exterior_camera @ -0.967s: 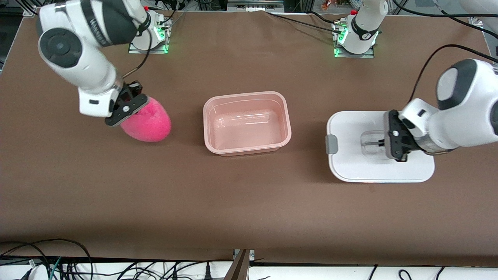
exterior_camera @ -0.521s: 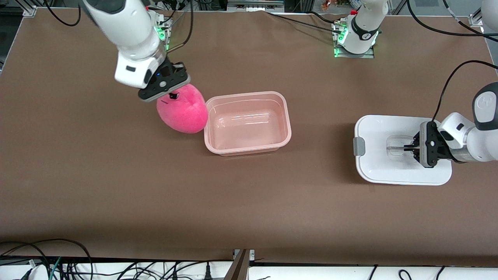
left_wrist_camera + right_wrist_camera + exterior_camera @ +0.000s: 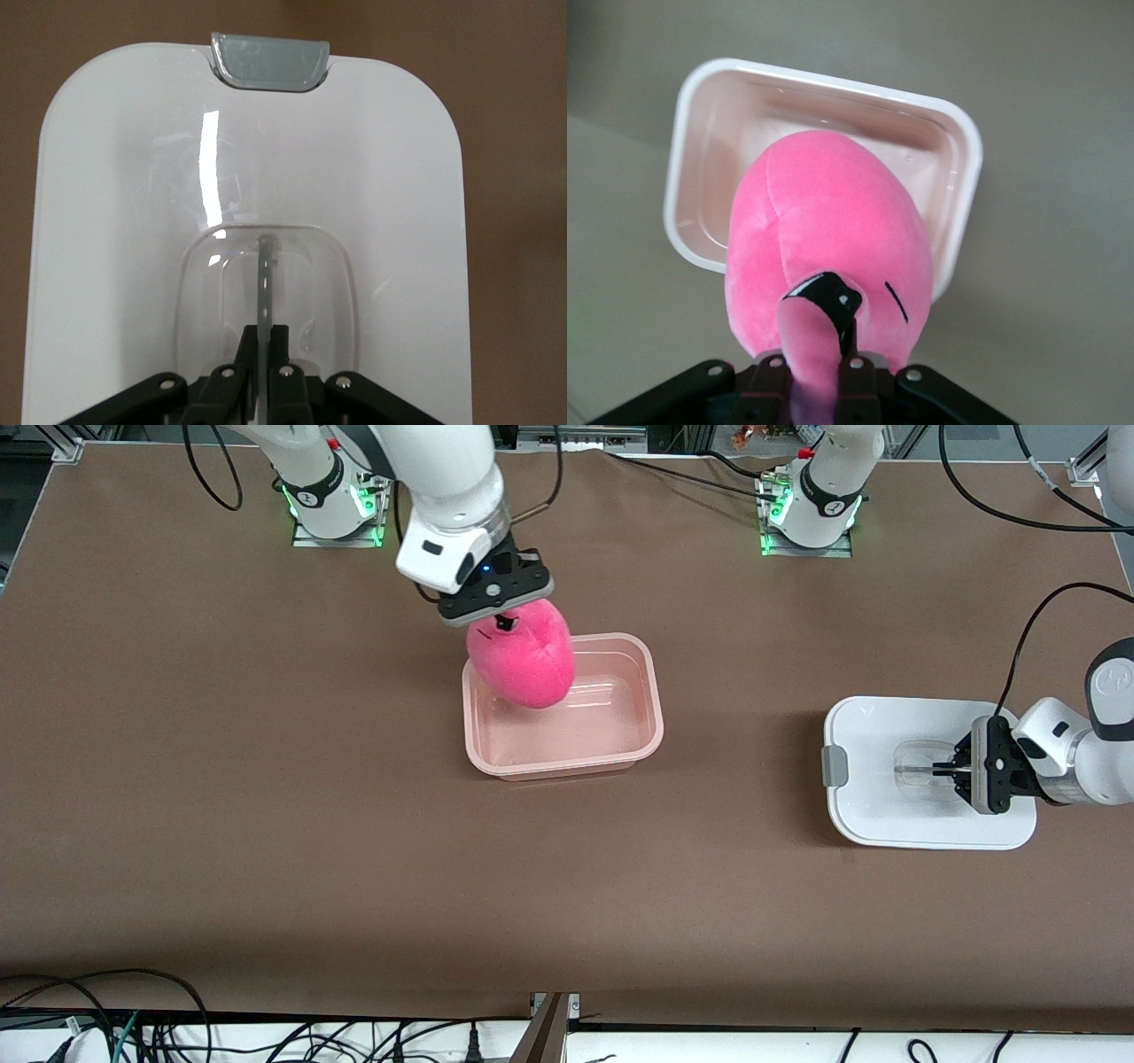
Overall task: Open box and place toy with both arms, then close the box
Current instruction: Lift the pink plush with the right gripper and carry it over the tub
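The hot-pink plush toy (image 3: pixel 524 662) hangs over the open box (image 3: pixel 653 731), above the corner toward the right arm's base. My right gripper (image 3: pixel 503 622) is shut on a fold of the toy's cloth. In the right wrist view the toy (image 3: pixel 833 221) covers much of the box (image 3: pixel 833 84), with the right gripper (image 3: pixel 824 354) pinching the fold of cloth. At the left arm's end, my left gripper (image 3: pixel 943 771) is shut on the clear handle (image 3: pixel 265 266) of the white lid (image 3: pixel 886 815). The lid is held above the table. The left gripper (image 3: pixel 265 341) grips the handle's thin rib.
The lid's grey clip (image 3: pixel 833 766) faces the box. Brown table cloth (image 3: pixel 354 850) runs between box and lid and toward the front camera. The arm bases (image 3: pixel 806 522) stand along the table's edge farthest from the front camera. Cables (image 3: pixel 133 1027) hang off the near edge.
The right gripper lifted the toy from the right arm's end of the table and carried it over the box. The left gripper moved the lid farther toward the left arm's end.
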### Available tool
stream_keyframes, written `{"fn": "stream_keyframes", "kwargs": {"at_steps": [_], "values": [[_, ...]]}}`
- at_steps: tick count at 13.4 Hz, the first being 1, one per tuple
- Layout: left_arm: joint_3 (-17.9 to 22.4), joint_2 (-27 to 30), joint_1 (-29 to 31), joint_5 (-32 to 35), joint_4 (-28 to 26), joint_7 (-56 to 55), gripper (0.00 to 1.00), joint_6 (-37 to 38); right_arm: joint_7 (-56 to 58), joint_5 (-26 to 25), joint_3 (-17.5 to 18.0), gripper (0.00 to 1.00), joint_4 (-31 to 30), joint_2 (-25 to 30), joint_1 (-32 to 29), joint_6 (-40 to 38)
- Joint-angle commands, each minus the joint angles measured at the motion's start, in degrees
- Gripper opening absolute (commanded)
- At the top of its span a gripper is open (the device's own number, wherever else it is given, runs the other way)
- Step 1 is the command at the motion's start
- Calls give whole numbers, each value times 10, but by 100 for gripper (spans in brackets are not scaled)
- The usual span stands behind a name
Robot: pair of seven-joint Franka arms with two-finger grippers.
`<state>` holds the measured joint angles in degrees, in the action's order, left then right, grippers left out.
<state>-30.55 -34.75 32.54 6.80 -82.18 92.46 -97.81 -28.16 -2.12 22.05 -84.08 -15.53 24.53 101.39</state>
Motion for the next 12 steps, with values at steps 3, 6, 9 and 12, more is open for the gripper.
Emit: {"fn": "stream_keyframes", "kwargs": {"at_steps": [3,6,9,12], "values": [[-4,3,3,8,2,28,0,-2,-32,-1,-3,12,23,-33,26,60],[-4,4,3,8,2,29,0,-2,-32,-1,-3,12,24,-56,45,109],[-4,4,3,8,2,29,0,-2,-47,-1,-3,12,24,-76,59,137],[-4,4,2,8,2,29,0,-1,-55,1,-3,12,24,-87,67,144]]}}
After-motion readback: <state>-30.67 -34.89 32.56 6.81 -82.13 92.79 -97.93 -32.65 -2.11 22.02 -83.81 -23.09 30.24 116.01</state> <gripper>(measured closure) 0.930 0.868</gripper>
